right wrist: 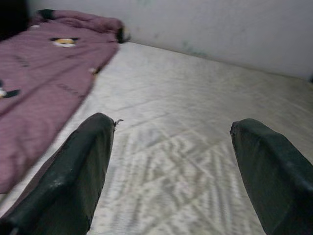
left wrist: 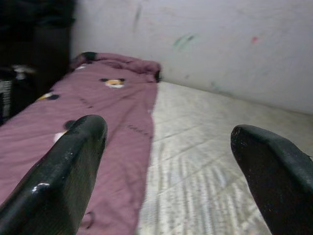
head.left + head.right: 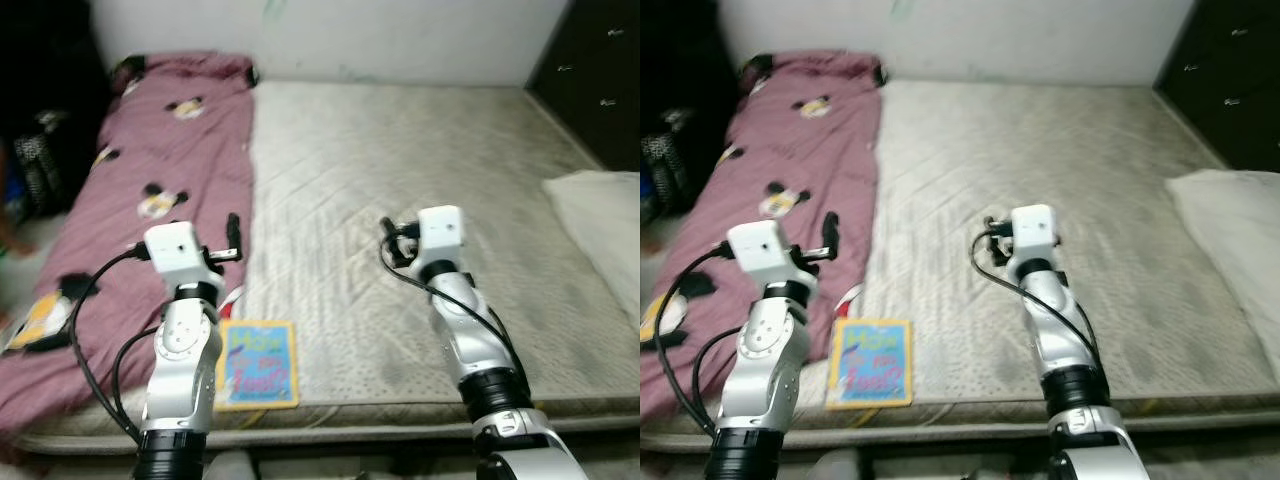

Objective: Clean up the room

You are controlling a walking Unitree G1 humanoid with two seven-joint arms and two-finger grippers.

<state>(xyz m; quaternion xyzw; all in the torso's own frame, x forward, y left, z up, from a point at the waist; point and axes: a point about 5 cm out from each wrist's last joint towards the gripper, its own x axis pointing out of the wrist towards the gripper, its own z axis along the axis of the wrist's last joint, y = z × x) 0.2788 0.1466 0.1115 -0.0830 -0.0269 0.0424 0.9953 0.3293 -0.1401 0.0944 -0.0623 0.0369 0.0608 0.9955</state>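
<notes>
Right hand [image 1: 168, 171]: two black fingers [image 1: 73, 181] spread wide apart, nothing between them. Below and ahead, bare grey quilted mattress [image 1: 195, 112] with diamond stitching. Maroon blanket with cartoon mouse prints [image 1: 44, 73] lies along one side of the mattress, bunched at the far end. Pale scuffed wall [image 1: 195, 24] borders the mattress beyond.

Silver jointed arms, white wrist boxes, looping black cables, seemingly glossy black jaws
</notes>
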